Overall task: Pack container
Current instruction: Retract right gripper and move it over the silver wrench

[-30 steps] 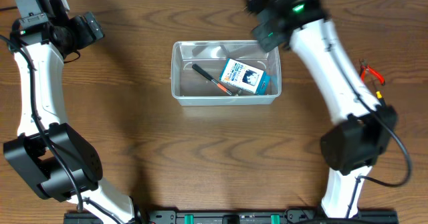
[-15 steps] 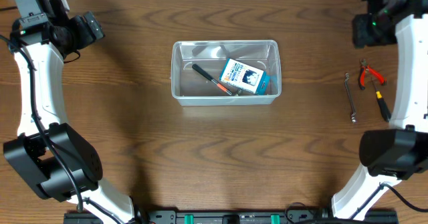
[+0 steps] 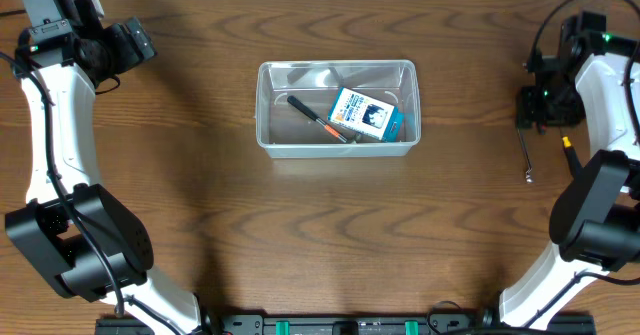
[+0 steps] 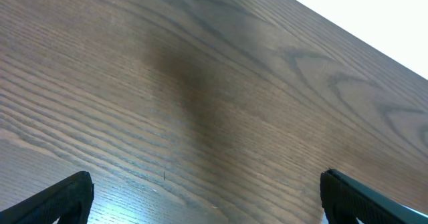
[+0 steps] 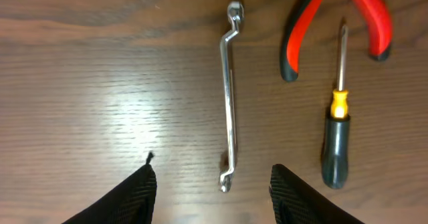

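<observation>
Right arm (image 3: pixel 598 80) has swung down from the back corner of the counter (image 3: pixel 300 225) and now sits over the loose items at the right side. Right tool (image 5: pixel 212 192) hangs with fingers apart, empty, above the wrench (image 5: pixel 229 93). Left tool (image 4: pixel 207 200) is also apart, over bare wood. Container (image 3: pixel 337 67) sits mid-counter and holds a pen (image 3: pixel 315 118) and a blue-and-white box (image 3: pixel 365 115). Judged partly packed: the wrench, screwdriver (image 5: pixel 336 144) and pliers (image 5: pixel 371 23) remain outside. The pliers' head is cut off in the wrist view and hidden under the arm overhead.
</observation>
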